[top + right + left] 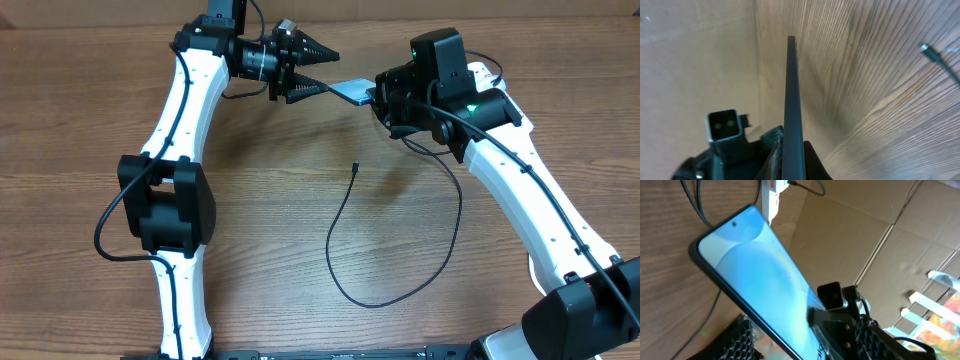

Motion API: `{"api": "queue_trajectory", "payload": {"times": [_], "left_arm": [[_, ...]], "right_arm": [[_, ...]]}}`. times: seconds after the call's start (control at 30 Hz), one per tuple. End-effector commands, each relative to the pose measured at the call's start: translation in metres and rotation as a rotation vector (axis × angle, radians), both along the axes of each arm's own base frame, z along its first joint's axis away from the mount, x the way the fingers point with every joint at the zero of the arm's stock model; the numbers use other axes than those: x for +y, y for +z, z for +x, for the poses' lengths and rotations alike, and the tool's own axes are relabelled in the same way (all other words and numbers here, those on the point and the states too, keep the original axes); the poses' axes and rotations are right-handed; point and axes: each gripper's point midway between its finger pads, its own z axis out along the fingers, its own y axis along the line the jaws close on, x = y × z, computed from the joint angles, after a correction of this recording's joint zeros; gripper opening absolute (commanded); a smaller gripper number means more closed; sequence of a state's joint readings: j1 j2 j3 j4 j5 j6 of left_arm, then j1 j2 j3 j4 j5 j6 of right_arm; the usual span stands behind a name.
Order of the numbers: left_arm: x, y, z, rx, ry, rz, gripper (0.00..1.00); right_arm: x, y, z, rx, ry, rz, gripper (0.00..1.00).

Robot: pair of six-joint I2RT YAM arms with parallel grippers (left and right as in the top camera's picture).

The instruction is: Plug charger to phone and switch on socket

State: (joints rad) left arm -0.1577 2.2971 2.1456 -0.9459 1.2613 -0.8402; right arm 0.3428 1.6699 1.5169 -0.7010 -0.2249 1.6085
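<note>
Right end effector [378,98] clamped on slim glossy phone [350,90]. Left end effector [331,71] spread wide, holding nothing. Thin black charger [330,245] loops on woodgrain table [80,120].

- No word, brand, number or sign can be read in any view.
- The phone [760,275], in the centre of the left wrist view, shows a plain blue screen with no legible writing.
- The socket [771,192], at the top edge there, bears red marks too blurred to read.
</note>
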Motion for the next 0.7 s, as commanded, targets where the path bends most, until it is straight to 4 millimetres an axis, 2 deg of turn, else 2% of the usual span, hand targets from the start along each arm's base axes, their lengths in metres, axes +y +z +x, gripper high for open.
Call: {"api": "queue_trajectory", "payload": {"times": [0.0, 0.2, 0.3, 0.53, 0.67], "left_arm": [[-0.011, 0.015, -0.008, 0.051, -0.008, -0.017, 0.61], [-0.014, 0.014, -0.009, 0.138, 0.013, -0.01, 0.61], [-0.015, 0.014, -0.009, 0.172, 0.021, -0.009, 0.56], [-0.016, 0.014, -0.01, 0.249, 0.039, -0.008, 0.55], [-0.016, 0.015, -0.009, 0.29, 0.051, -0.007, 0.47]], "right_arm": [[0.006, 0.042, 0.004, -0.077, -0.033, 0.093, 0.04], [0.015, 0.044, 0.002, -0.029, -0.093, 0.169, 0.04], [0.025, 0.052, 0.004, -0.065, -0.077, 0.186, 0.04], [0.032, 0.056, 0.006, -0.102, -0.092, 0.167, 0.04], [0.032, 0.057, 0.007, -0.11, -0.099, 0.162, 0.04]]}}
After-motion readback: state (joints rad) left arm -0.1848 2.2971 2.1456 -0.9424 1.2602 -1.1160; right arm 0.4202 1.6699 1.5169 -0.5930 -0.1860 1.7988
